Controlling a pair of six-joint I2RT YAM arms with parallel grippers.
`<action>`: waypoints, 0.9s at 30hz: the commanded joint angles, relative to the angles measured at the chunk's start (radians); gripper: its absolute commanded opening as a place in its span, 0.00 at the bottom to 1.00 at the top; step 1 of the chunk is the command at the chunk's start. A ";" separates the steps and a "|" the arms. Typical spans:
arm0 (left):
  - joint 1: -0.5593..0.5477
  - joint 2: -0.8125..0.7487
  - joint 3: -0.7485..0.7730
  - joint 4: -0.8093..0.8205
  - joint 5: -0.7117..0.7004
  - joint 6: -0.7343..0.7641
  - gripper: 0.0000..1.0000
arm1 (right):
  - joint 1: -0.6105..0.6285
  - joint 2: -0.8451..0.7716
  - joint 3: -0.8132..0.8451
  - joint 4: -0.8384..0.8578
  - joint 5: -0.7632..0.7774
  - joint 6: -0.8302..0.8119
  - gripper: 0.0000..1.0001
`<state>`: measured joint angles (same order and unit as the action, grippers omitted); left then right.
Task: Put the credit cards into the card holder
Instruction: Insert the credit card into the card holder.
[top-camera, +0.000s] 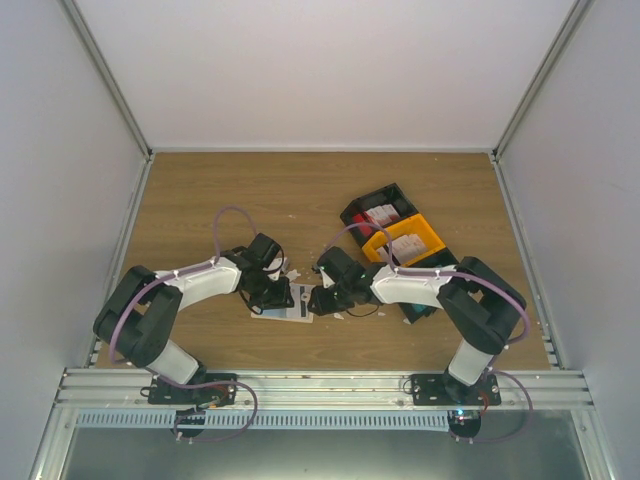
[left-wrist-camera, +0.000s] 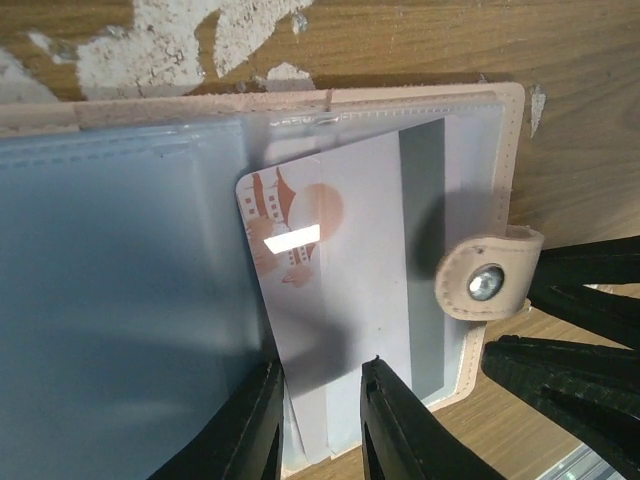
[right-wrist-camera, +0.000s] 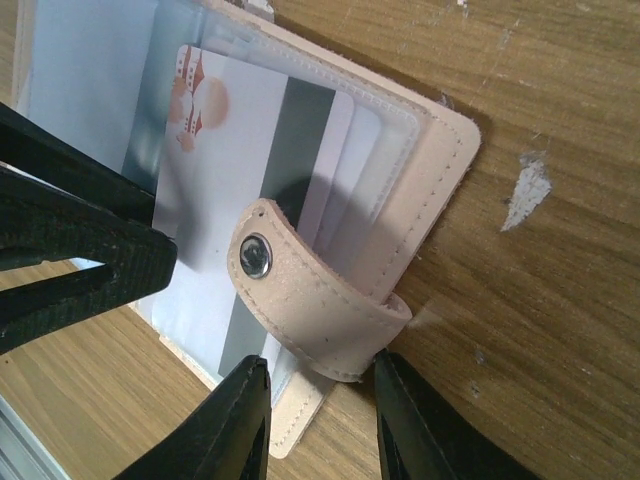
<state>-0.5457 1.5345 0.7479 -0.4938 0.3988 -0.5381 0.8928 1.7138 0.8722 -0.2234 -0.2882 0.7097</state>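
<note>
The beige card holder (left-wrist-camera: 420, 95) lies open on the wood, pale clear pockets up, its snap tab (left-wrist-camera: 485, 280) folded over the right edge. A white credit card (left-wrist-camera: 330, 250) with an orange print and a grey stripe sits partly inside a clear pocket. My left gripper (left-wrist-camera: 320, 420) is partly open over that card's lower end. In the right wrist view the card holder (right-wrist-camera: 440, 170) shows more cards stacked behind the white credit card (right-wrist-camera: 230, 130). My right gripper (right-wrist-camera: 320, 400) is partly open at the holder's edge by the tab (right-wrist-camera: 310, 290). From above, the left gripper (top-camera: 275, 295) and right gripper (top-camera: 322, 298) meet over the card holder (top-camera: 290, 312).
A black bin (top-camera: 378, 212) and a yellow bin (top-camera: 405, 240) stand behind the right arm. White crumbly scraps (left-wrist-camera: 150, 40) mark the wood by the holder's far edge, with another scrap (right-wrist-camera: 528, 185) to its right. Grey walls enclose the table on three sides.
</note>
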 joint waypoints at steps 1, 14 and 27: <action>-0.007 0.025 0.014 0.048 0.009 0.047 0.26 | 0.002 0.043 0.004 -0.028 0.059 -0.018 0.31; -0.007 0.066 0.007 0.171 0.139 0.076 0.33 | -0.008 0.039 -0.001 -0.010 0.067 -0.034 0.31; -0.007 -0.015 0.044 0.101 -0.071 -0.027 0.29 | -0.016 -0.029 0.035 -0.117 0.215 -0.016 0.36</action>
<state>-0.5476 1.5429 0.7559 -0.4152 0.4149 -0.5224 0.8852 1.6970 0.8825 -0.2619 -0.1669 0.6933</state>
